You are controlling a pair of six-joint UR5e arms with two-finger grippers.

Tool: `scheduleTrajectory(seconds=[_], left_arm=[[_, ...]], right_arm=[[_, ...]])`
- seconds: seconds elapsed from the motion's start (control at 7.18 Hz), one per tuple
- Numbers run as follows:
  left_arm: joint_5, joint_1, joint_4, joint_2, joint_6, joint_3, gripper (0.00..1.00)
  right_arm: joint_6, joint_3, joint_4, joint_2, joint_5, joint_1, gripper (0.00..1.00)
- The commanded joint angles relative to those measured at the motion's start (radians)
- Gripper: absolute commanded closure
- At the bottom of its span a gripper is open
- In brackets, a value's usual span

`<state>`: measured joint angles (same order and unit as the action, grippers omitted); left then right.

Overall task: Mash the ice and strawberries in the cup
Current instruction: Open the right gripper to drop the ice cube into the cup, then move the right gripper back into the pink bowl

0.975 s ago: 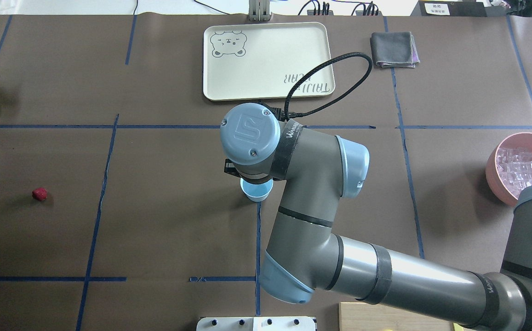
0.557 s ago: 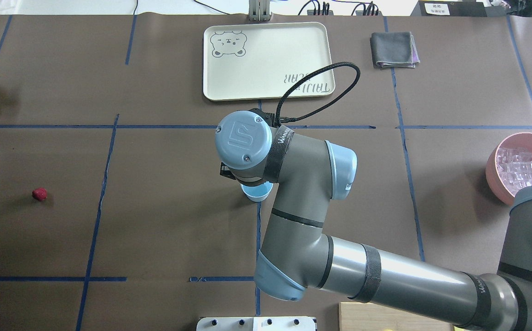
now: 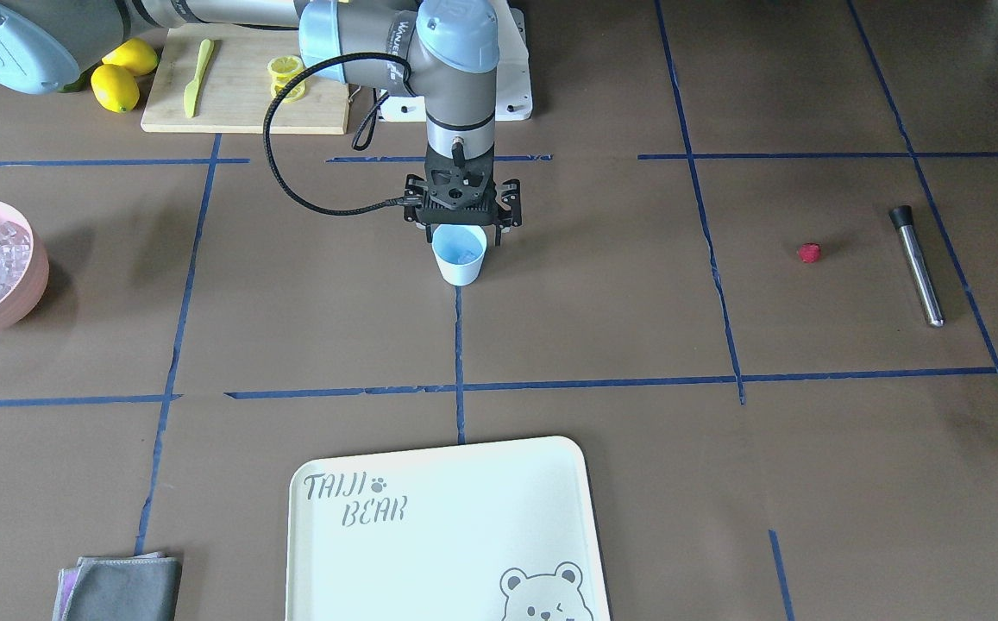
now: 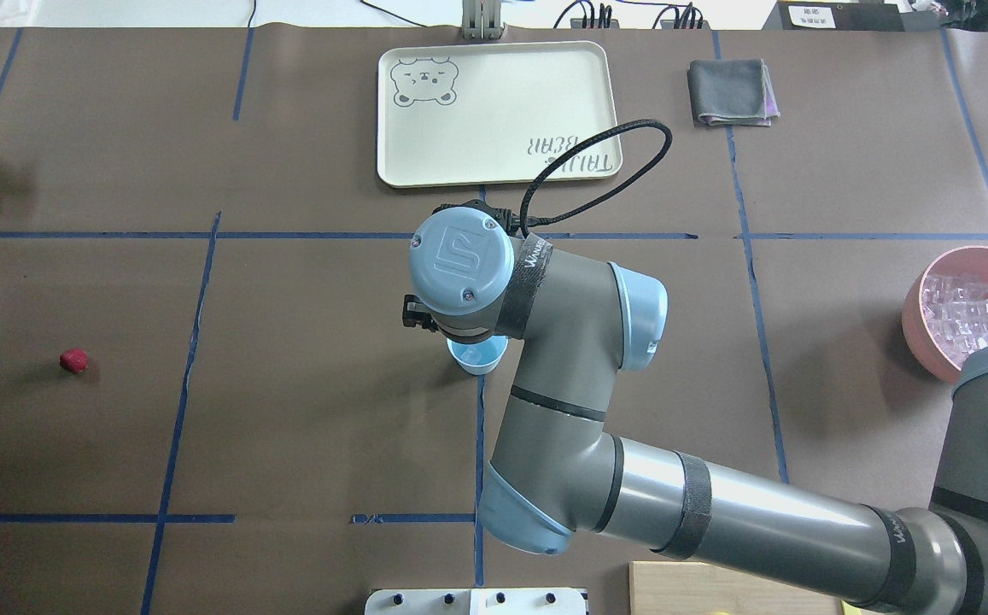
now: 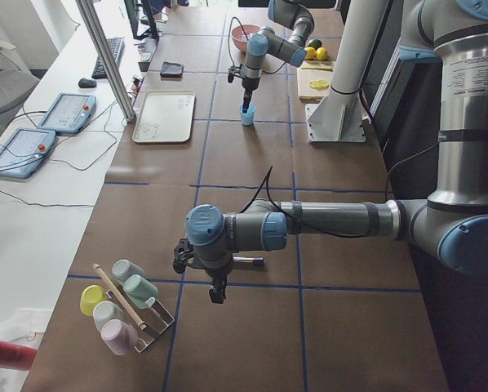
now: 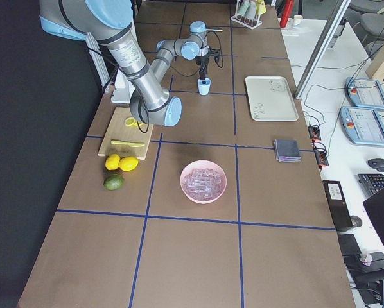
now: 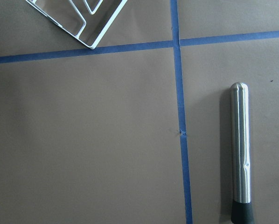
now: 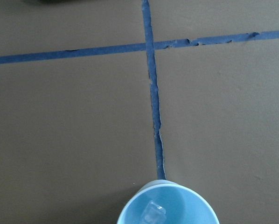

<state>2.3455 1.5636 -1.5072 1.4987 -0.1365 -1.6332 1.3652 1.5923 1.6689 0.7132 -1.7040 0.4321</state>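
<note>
My right gripper hangs directly above the cup, jaws spread wide and holding nothing, one finger out past each side of the rim. A cube of ice lies down in the cup, so I judge the ice step begun and the berry next. The strawberry sits on the table well apart from the cup, on my left side of it, with nothing between the two.

That direction is what the coming move turns on: from the cup, the berry lies toward my left arm and away from the right arm above the cup. My left gripper hovers farther from the cup than the berry does, just beside the steel muddler. I cannot tell whether its jaws are wide or narrow, since its own camera shows no fingers and only the side view catches it.

Seen from the cup, the muddler lies flat just beyond the strawberry. Its long axis runs across the line back to the cup, black tip toward my base. So I reckon the left arm is the nearer one for the berry, with a short reach inward toward the cup, while the right would have to stretch on past the cup. The pink bowl with the rest of the ice is well apart on the cup's opposite side, my right
</note>
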Motion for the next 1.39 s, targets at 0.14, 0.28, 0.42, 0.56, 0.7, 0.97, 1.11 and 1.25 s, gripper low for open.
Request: scheduleTrajectory(seconds=[0.14, 0.28, 0.42, 0.56, 0.7, 0.97, 1.11, 1.25], left_arm=[[0.0, 0.0, 0.001, 0.0, 0.0, 0.004, 0.0], [0.0, 0.0, 0.001, 0.002, 0.0, 0.004, 0.0], [0.0, 0.0, -0.001, 0.0, 0.0, 0.004, 0.0], [0.0, 0.0, -0.001, 0.002, 0.0, 0.004, 0.0], [-0.002, 0.0, -0.001, 0.002, -0.001, 0.006, 0.0], [-0.002, 0.0, 0.002, 0.002, -0.002, 0.004, 0.0], [-0.002, 0.0, 0.002, 0.002, -0.002, 0.004, 0.0], [-0.002, 0.0, 0.002, 0.002, -0.002, 0.003, 0.0]], right_arm=[[-0.142, 0.041, 0.056, 0.043, -0.081, 0.106, 0.01], [-0.238, 0.14, 0.058, 0.146, -0.097, 0.138, 0.01], [-0.381, 0.276, 0.055, 0.287, -0.152, 0.19, 0.0], [-0.513, 0.388, 0.055, 0.424, -0.228, 0.262, 0.01], [-0.62, 0.437, 0.051, 0.527, -0.276, 0.33, 0.0], [-0.956, 0.462, 0.048, 0.729, -0.343, 0.509, 0.01], [-1.054, 0.462, 0.02, 0.809, -0.377, 0.581, 0.01], [-1.093, 0.454, -0.108, 0.921, -0.405, 0.624, 0.01]])
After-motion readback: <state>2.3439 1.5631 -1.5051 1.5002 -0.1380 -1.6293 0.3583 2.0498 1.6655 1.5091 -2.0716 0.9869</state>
